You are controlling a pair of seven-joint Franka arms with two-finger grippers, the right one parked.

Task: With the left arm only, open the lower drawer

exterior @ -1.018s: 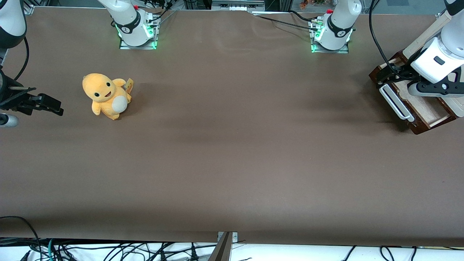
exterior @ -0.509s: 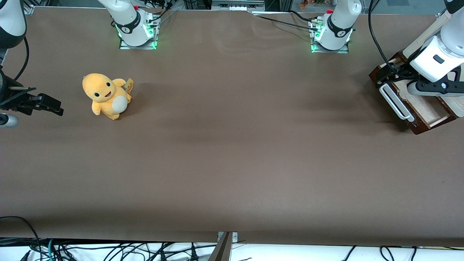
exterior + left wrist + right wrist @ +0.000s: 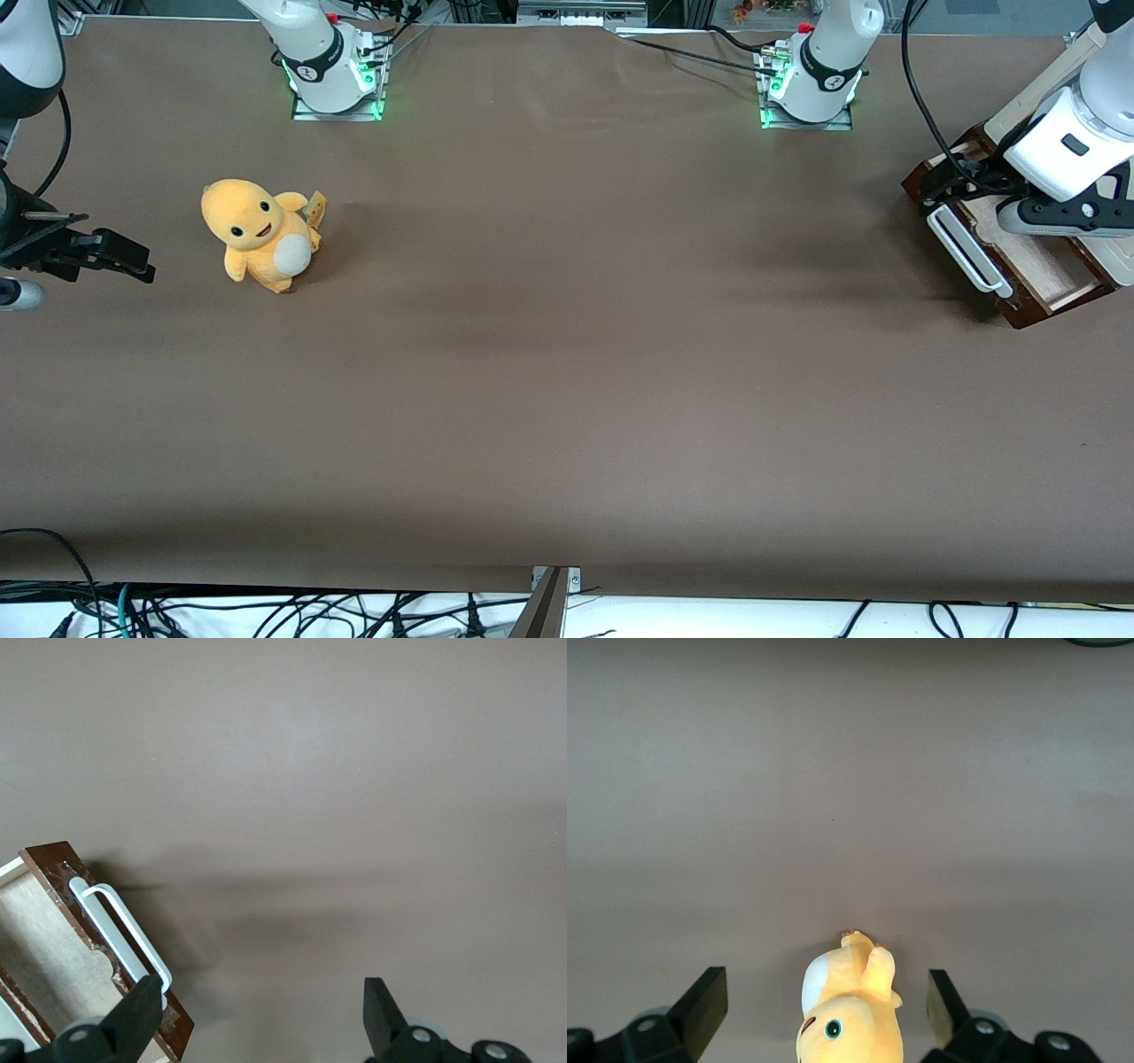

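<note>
The lower drawer (image 3: 1050, 266) stands pulled out at the working arm's end of the table, its pale tan inside (image 3: 42, 943) showing. Its white bar handle (image 3: 969, 249) (image 3: 121, 935) runs across the dark-brown front. The left arm (image 3: 1072, 146) hangs over the drawer. Its gripper (image 3: 941, 188) (image 3: 263, 1003) is open, above the end of the handle farther from the front camera. One fingertip (image 3: 142, 999) overlaps the handle's end in the left wrist view. The drawer front's corner and bare table show between the fingers.
A yellow plush toy (image 3: 261, 235) (image 3: 850, 1010) sits toward the parked arm's end of the table. Two arm bases (image 3: 332, 71) (image 3: 811, 80) stand at the table edge farthest from the front camera. A cream cabinet edge (image 3: 1041, 80) rises above the drawer.
The left arm's wrist has barely moved. The drawer and its handle have not moved.
</note>
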